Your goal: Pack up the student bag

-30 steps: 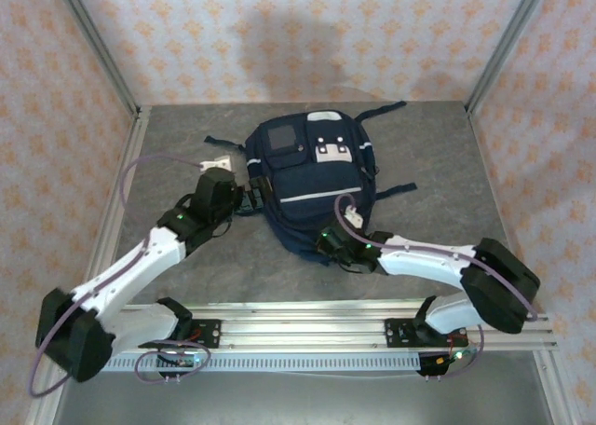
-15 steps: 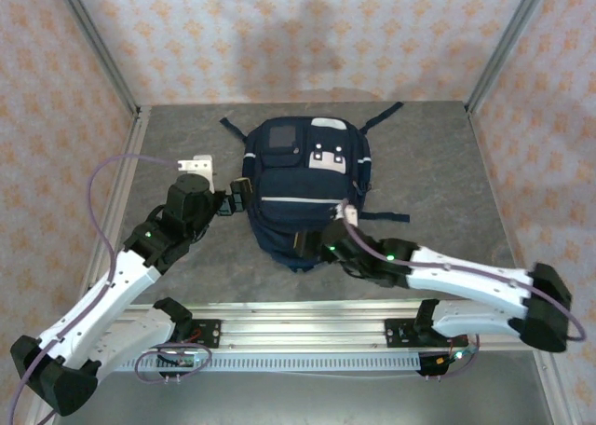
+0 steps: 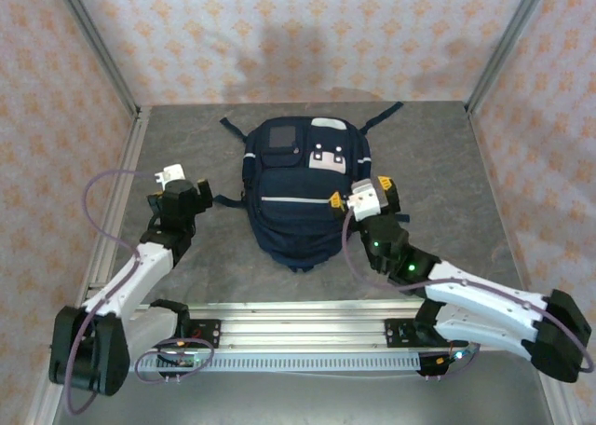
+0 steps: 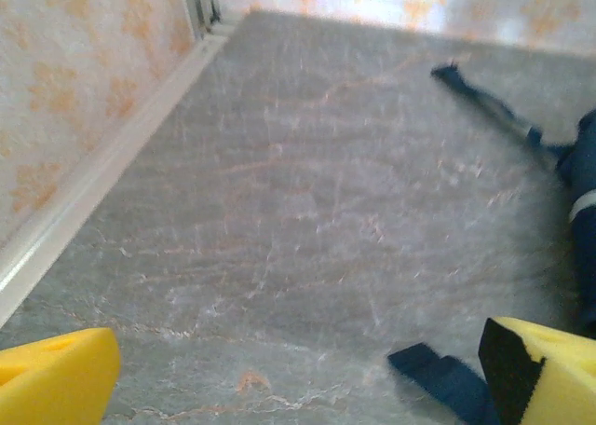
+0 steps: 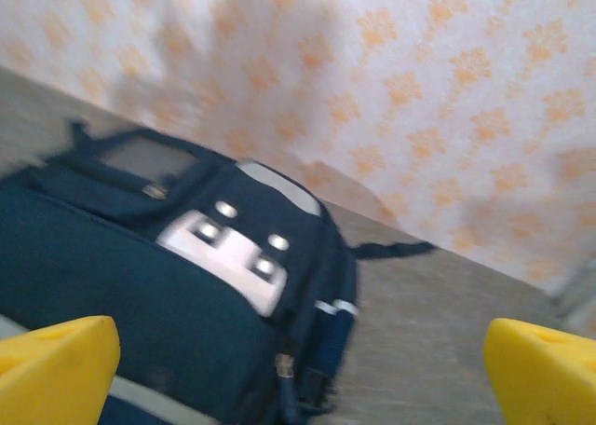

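Note:
The student bag (image 3: 300, 187) is a navy-blue backpack lying flat mid-table, its grey patch and white-flapped pocket facing up and its straps trailing outward. My left gripper (image 3: 182, 190) stands open to the left of the bag and apart from it. In the left wrist view its yellow fingertips (image 4: 54, 378) frame bare table, with a dark strap end (image 4: 445, 373) near the right finger. My right gripper (image 3: 359, 192) hangs open by the bag's right side. In the right wrist view the bag (image 5: 140, 285) lies below and beyond the spread gripper (image 5: 298, 378), which holds nothing.
Patterned walls (image 3: 307, 34) and metal frame posts (image 3: 98, 47) close in the table on three sides. An aluminium rail (image 3: 298, 327) carrying both arm bases runs along the near edge. Grey tabletop (image 3: 438, 164) lies bare right of the bag and also left of it.
The right gripper has opened and drawn back from the bag's near end to its right side. The left arm has pulled back leftward, away from the bag. The bag has shifted slightly.

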`<state>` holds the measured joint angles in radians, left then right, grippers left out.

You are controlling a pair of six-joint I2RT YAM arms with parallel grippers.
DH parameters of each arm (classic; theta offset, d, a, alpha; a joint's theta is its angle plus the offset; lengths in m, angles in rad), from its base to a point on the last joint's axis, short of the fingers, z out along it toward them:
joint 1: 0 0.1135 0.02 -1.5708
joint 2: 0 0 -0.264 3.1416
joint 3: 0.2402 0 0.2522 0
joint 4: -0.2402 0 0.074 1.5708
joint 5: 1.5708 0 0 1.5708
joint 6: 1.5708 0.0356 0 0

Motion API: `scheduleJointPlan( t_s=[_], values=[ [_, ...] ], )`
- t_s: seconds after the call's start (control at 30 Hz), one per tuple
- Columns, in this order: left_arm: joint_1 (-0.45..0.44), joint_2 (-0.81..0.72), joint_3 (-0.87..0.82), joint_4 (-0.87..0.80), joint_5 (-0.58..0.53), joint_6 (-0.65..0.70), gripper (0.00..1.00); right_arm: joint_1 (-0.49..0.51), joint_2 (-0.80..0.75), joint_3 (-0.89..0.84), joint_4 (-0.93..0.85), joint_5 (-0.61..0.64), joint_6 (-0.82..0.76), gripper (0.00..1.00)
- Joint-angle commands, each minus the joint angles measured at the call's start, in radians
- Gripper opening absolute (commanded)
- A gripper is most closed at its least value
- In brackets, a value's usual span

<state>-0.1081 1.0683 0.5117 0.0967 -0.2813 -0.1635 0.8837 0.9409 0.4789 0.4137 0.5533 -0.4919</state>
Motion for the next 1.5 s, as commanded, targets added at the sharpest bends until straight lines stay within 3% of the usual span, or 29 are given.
scheduleJointPlan(
  t_s=[0.0, 0.07, 0.1, 0.17, 0.27, 0.4, 0.43, 0.47, 0.53, 0.57, 0.67, 0.7, 0.73, 0.8, 0.97, 1.47],
  values=[
    [0.038, 0.082, -0.048, 0.156, 0.049, 0.051, 1.00, -0.200, 0.020, -0.021, 0.221, 0.005, -0.013, 1.00],
    [0.058, 0.134, -0.089, 0.237, 0.013, 0.038, 1.00, -0.318, 0.040, -0.051, 0.175, -0.047, 0.038, 1.00],
    [0.070, 0.156, -0.072, 0.220, 0.010, 0.034, 1.00, -0.370, 0.062, -0.069, 0.178, -0.018, 0.084, 1.00],
    [0.077, 0.198, -0.079, 0.339, 0.043, 0.064, 1.00, -0.463, 0.108, -0.113, 0.200, 0.020, 0.200, 1.00],
    [0.079, 0.249, -0.166, 0.641, 0.094, 0.110, 1.00, -0.588, 0.187, -0.156, 0.177, -0.089, 0.322, 1.00],
    [0.081, 0.435, -0.203, 0.893, 0.160, 0.144, 1.00, -0.694, 0.350, -0.264, 0.566, -0.185, 0.361, 1.00],
    [0.080, 0.415, -0.144, 0.741, 0.217, 0.167, 1.00, -0.756, 0.404, -0.298, 0.694, -0.324, 0.389, 1.00],
    [0.075, 0.421, -0.088, 0.640, 0.263, 0.190, 1.00, -0.789, 0.458, -0.304, 0.749, -0.383, 0.414, 1.00],
    [0.076, 0.427, -0.086, 0.645, 0.202, 0.165, 1.00, -0.844, 0.632, -0.308, 0.925, -0.424, 0.467, 1.00],
    [0.066, 0.432, -0.085, 0.649, 0.186, 0.174, 1.00, -0.859, 0.688, -0.308, 0.995, -0.460, 0.468, 1.00],
    [0.064, 0.432, -0.083, 0.645, 0.186, 0.175, 1.00, -0.860, 0.557, -0.137, 0.472, -0.647, 0.391, 1.00],
    [0.064, 0.433, -0.083, 0.644, 0.185, 0.175, 1.00, -0.861, 0.600, -0.103, 0.494, -0.698, 0.383, 1.00],
    [0.064, 0.432, -0.082, 0.643, 0.186, 0.174, 1.00, -0.868, 0.609, -0.121, 0.541, -0.631, 0.413, 1.00],
    [0.064, 0.433, -0.082, 0.644, 0.185, 0.175, 1.00, -0.868, 0.601, -0.077, 0.430, -0.502, 0.466, 0.99],
    [0.064, 0.433, -0.082, 0.643, 0.185, 0.175, 1.00, -0.855, 0.597, -0.089, 0.453, -0.562, 0.419, 0.99],
    [0.062, 0.432, -0.085, 0.647, 0.185, 0.175, 1.00, -0.845, 0.601, -0.091, 0.463, -0.541, 0.420, 0.99]
  ],
)
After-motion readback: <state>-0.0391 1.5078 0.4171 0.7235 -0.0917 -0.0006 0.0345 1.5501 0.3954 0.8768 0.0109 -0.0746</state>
